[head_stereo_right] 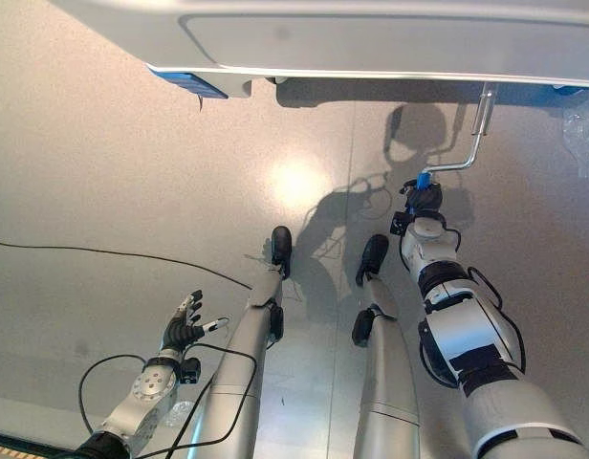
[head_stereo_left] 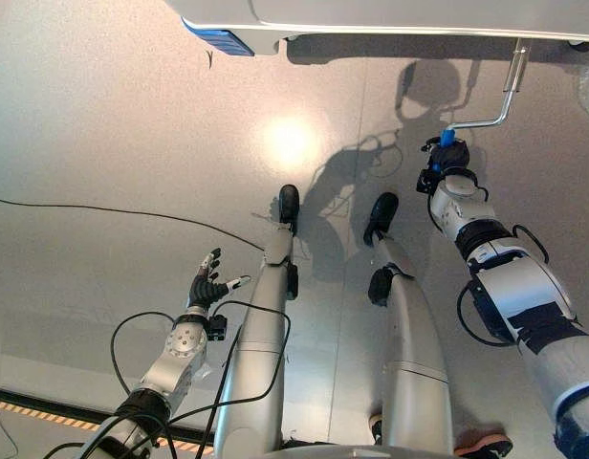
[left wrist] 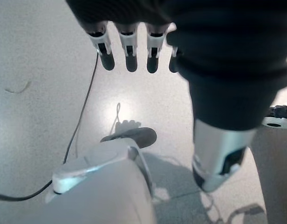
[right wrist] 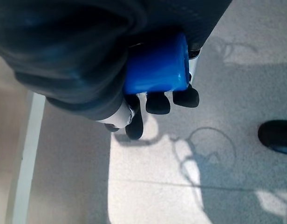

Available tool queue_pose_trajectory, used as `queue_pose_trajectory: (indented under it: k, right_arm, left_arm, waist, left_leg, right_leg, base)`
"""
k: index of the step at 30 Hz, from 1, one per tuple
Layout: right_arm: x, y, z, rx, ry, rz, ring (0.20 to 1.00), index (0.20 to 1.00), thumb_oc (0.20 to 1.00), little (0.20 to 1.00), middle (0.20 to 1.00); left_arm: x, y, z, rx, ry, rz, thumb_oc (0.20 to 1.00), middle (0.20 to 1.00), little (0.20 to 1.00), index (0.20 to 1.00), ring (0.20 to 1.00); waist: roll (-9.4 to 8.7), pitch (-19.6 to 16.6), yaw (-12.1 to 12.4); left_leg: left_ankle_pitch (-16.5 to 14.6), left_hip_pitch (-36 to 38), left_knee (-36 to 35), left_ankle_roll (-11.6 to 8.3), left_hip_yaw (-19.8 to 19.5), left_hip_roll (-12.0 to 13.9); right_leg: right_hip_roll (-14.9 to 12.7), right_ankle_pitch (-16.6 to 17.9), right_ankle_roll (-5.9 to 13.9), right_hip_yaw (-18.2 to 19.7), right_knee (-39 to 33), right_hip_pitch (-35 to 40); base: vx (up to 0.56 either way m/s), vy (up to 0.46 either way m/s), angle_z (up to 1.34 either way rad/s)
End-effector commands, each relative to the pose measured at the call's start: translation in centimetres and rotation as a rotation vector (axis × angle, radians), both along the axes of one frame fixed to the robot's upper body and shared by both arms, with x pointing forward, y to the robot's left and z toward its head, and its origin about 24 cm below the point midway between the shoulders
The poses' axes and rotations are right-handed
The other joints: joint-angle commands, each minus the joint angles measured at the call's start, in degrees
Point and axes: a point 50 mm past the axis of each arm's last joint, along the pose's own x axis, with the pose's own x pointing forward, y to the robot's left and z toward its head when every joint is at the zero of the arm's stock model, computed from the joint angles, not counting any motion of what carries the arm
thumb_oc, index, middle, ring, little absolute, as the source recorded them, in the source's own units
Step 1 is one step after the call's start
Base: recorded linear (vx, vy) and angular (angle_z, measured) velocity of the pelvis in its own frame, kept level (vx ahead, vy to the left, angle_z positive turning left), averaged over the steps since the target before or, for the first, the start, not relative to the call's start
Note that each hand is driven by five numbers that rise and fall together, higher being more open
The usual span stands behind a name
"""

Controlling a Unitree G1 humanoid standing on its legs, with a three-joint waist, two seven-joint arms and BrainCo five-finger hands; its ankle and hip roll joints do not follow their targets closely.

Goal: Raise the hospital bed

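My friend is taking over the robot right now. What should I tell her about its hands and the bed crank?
Right hand: fingers curled round the blue grip of the metal crank handle, which hangs under the foot end of the hospital bed.
Left hand: open and idle, low over the floor on the robot's left side, holding nothing.
Done: the crank is grasped.
Left: turn the crank to raise the bed. How far the bed has risen cannot be judged from these views.

The crank [head_stereo_left: 505, 91] hangs below the bed's [head_stereo_left: 390, 19] right end, the right hand [head_stereo_left: 440, 170] on its handle [right wrist: 157, 70].
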Motion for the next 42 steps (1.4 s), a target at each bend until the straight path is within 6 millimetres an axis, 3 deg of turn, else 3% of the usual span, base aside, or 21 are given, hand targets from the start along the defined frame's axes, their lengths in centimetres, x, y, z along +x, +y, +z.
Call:
queue_pose_trajectory:
  k: [1, 2, 3, 5, 12, 20, 24, 29, 32, 33, 34, 36, 38, 39, 42]
  right_arm:
    - [0.6, 3.5, 4.1, -0.236, -0.148, 0.153, 0.200, 0.200, 0.200, 0.200, 0.200]
    - [0.6, 3.5, 4.1, -0.236, -0.148, 0.153, 0.200, 0.200, 0.200, 0.200, 0.200]
    - [0.8, 6.2, 4.0, -0.273, -0.163, 0.230, 0.200, 0.200, 0.200, 0.200, 0.200]
    - [0.6, 8.9, 4.3, -0.304, -0.205, 0.318, 0.200, 0.200, 0.200, 0.200, 0.200]
    - [-1.9, 16.0, 5.1, -0.302, -0.376, 0.576, 0.200, 0.200, 0.200, 0.200, 0.200]
    - [-5.1, 19.3, 5.7, -0.219, -0.521, 0.766, 0.200, 0.200, 0.200, 0.200, 0.200]
    - [-6.7, 19.1, 6.6, -0.178, -0.611, 0.823, 0.200, 0.200, 0.200, 0.200, 0.200]
    - [-10.0, 15.2, 7.3, -0.045, -0.785, 0.836, 0.200, 0.200, 0.200, 0.200, 0.200]
    - [-10.0, 15.2, 7.2, -0.046, -0.784, 0.835, 0.200, 0.200, 0.200, 0.200, 0.200]
    - [-11.2, 11.5, 7.1, -0.023, -0.846, 0.731, 0.200, 0.200, 0.200, 0.200, 0.200]
    - [-11.2, 11.5, 7.1, -0.023, -0.846, 0.730, 0.200, 0.200, 0.200, 0.200, 0.200]
    - [-12.1, 8.6, 7.1, 0.003, -0.900, 0.620, 0.200, 0.200, 0.200, 0.200, 0.200]
    - [-12.1, 8.6, 7.1, 0.003, -0.900, 0.620, 0.200, 0.200, 0.200, 0.200, 0.200]
    - [-12.9, 6.8, 7.5, 0.017, -0.953, 0.540, 0.200, 0.200, 0.200, 0.200, 0.200]
    - [-13.9, 5.6, 7.9, 0.056, -1.018, 0.476, 0.200, 0.200, 0.200, 0.200, 0.200]
  left_arm:
    - [-2.4, 0.5, -1.2, -0.027, 0.040, 0.022, 1.000, 1.000, 1.000, 1.000, 1.000]
    - [-2.4, 0.5, -1.2, -0.027, 0.040, 0.022, 1.000, 1.000, 1.000, 1.000, 1.000]
    - [-2.5, 0.8, -1.3, -0.020, 0.045, 0.030, 1.000, 1.000, 1.000, 1.000, 1.000]
    - [-2.6, 1.0, -1.2, -0.017, 0.042, 0.039, 1.000, 1.000, 1.000, 1.000, 1.000]
    - [-3.0, 1.9, -1.6, -0.003, 0.064, 0.098, 1.000, 1.000, 1.000, 1.000, 1.000]
    - [-3.3, 2.3, -1.9, 0.018, 0.073, 0.120, 1.000, 1.000, 1.000, 1.000, 1.000]
    - [-3.4, 2.6, -1.9, 0.030, 0.074, 0.130, 1.000, 1.000, 1.000, 1.000, 1.000]
    - [-3.9, 2.7, -2.1, 0.051, 0.079, 0.129, 1.000, 1.000, 1.000, 1.000, 1.000]
    - [-3.9, 2.7, -2.1, 0.051, 0.079, 0.128, 1.000, 1.000, 1.000, 1.000, 1.000]
    - [-4.1, 2.6, -2.1, 0.064, 0.076, 0.120, 1.000, 1.000, 1.000, 1.000, 1.000]
    - [-4.1, 2.6, -2.1, 0.064, 0.077, 0.119, 1.000, 1.000, 1.000, 1.000, 1.000]
    - [-4.1, 2.6, -2.1, 0.057, 0.066, 0.124, 1.000, 1.000, 1.000, 1.000, 1.000]
    - [-4.1, 2.6, -2.1, 0.057, 0.067, 0.124, 1.000, 1.000, 1.000, 1.000, 1.000]
    - [-4.3, 2.6, -2.2, 0.047, 0.066, 0.131, 1.000, 1.000, 1.000, 1.000, 1.000]
    - [-4.5, 2.7, -2.4, 0.040, 0.073, 0.145, 1.000, 1.000, 1.000, 1.000, 1.000]
  waist:
    - [3.83, -1.16, -0.63]
    - [3.83, -1.16, -0.63]
    - [3.90, -1.16, -0.54]
    - [3.69, -1.16, -0.66]
    - [2.08, -1.16, -1.58]
    - [0.90, -1.16, -2.53]
    - [0.57, -1.16, -2.95]
    - [0.00, -1.16, -4.22]
    - [0.02, -1.16, -4.18]
    - [0.00, -1.16, -5.10]
    - [0.02, -1.16, -5.06]
    - [0.19, -1.16, -5.67]
    - [0.20, -1.16, -5.65]
    - [0.28, -1.16, -6.21]
    - [0.23, -1.16, -6.54]
  left_leg:
    - [-1.62, -1.08, 0.84, 1.30, -0.77, -1.99]
    - [-1.62, -1.08, 0.84, 1.30, -0.77, -1.99]
    - [-1.39, -1.40, 0.78, 1.21, -0.80, -2.02]
    - [-1.17, -1.31, 0.46, 1.08, -0.79, -1.98]
    - [-0.89, -1.24, -0.05, 0.82, -0.92, -1.75]
    - [-0.76, -1.49, 0.10, 0.64, -0.87, -1.46]
    - [-0.70, -1.59, 0.14, 0.53, -0.72, -1.32]
    - [-0.65, -1.20, -0.05, 0.42, -0.52, -1.04]
    - [-0.65, -1.16, -0.06, 0.42, -0.51, -1.04]
    - [-0.64, -0.69, -0.39, 0.47, -0.29, -0.97]
    - [-0.65, -0.67, -0.39, 0.47, -0.29, -0.97]
    - [-0.55, -0.28, -0.75, 0.28, -0.25, -0.84]
    - [-0.55, -0.27, -0.75, 0.28, -0.25, -0.84]
    - [-0.59, 0.22, -1.18, 0.22, -0.11, -0.64]
    - [-0.69, 0.80, -1.52, 0.20, 0.10, -0.40]
  right_leg:
    - [-0.82, 2.22, 6.10, 0.68, -1.02, 0.54]
    - [-0.82, 2.22, 6.10, 0.68, -1.02, 0.54]
    - [-0.97, 2.25, 6.09, 0.46, -1.14, 0.44]
    - [-0.95, 2.38, 6.08, 0.40, -1.39, 0.50]
    - [-0.94, 2.76, 6.09, 0.29, -1.94, 0.59]
    - [-0.89, 2.83, 6.07, 0.10, -2.06, 0.56]
    - [-0.87, 2.82, 6.11, 0.16, -2.09, 0.51]
    - [-0.77, 2.76, 6.35, 0.36, -2.15, 0.79]
    - [-0.76, 2.76, 6.35, 0.36, -2.16, 0.82]
    - [-0.59, 2.71, 6.58, 0.52, -2.20, 0.92]
    - [-0.59, 2.71, 6.58, 0.52, -2.20, 0.94]
    - [-0.51, 2.53, 6.67, 0.68, -2.37, 1.13]
    - [-0.50, 2.54, 6.67, 0.67, -2.37, 1.14]
    - [-0.31, 2.52, 6.74, 0.86, -2.50, 1.28]
    - [-0.06, 2.42, 6.80, 0.97, -2.67, 1.54]
  base:
    - [0.00, 0.000, 0.00]
    - [0.00, 0.000, 0.00]
    - [0.00, 0.000, 0.00]
    - [0.00, 0.000, 0.00]
    - [0.00, 0.000, 0.00]
    - [0.01, -0.003, -0.04]
    - [0.00, -0.004, -0.02]
    - [0.00, 0.000, 0.00]
    - [0.00, 0.000, 0.00]
    - [0.00, 0.000, 0.00]
    - [0.00, 0.000, 0.00]
    - [0.00, 0.000, 0.00]
    - [0.00, 0.000, 0.00]
    - [0.00, -0.010, -0.04]
    - [0.00, -0.021, -0.02]
